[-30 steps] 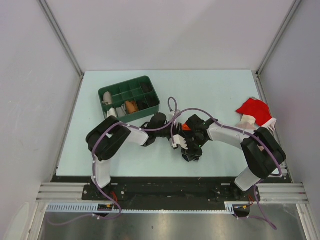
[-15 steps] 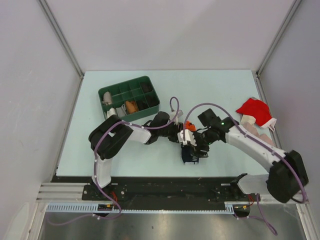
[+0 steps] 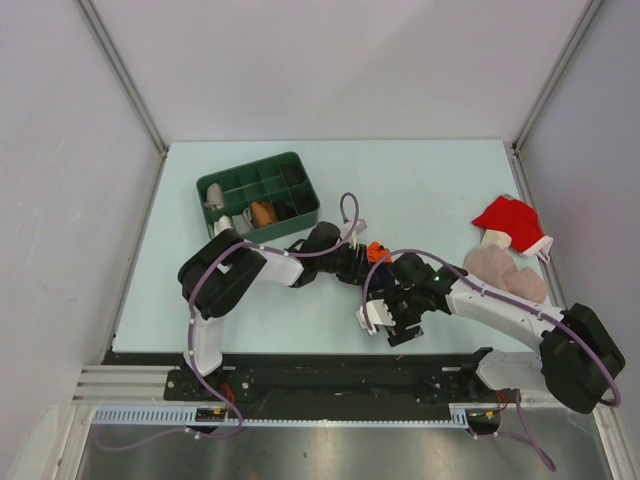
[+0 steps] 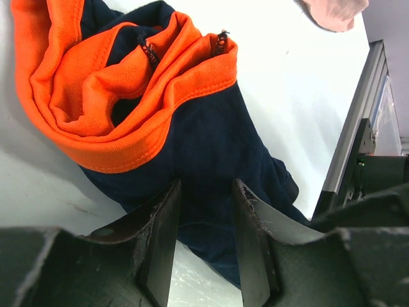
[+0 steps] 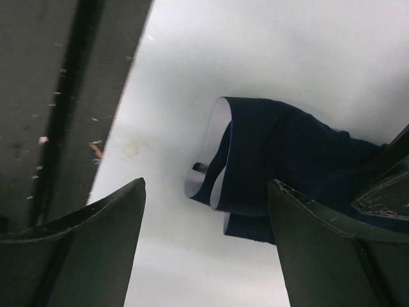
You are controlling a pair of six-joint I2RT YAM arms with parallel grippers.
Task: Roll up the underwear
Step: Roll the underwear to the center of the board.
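The underwear (image 4: pixel 211 141) is bunched at the middle of the desk (image 3: pixel 420 190). Its navy end is pinched by the left tool (image 4: pixel 206 192), probably so the roll cannot spring loose (orange waistband coiled outward). The right tool (image 5: pixel 204 192) is spread wide and empty, just beside the fabric.

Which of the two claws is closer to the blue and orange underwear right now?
Left. The left gripper pinches the underwear by its navy fabric; the right gripper hangs open just short of it, not touching.
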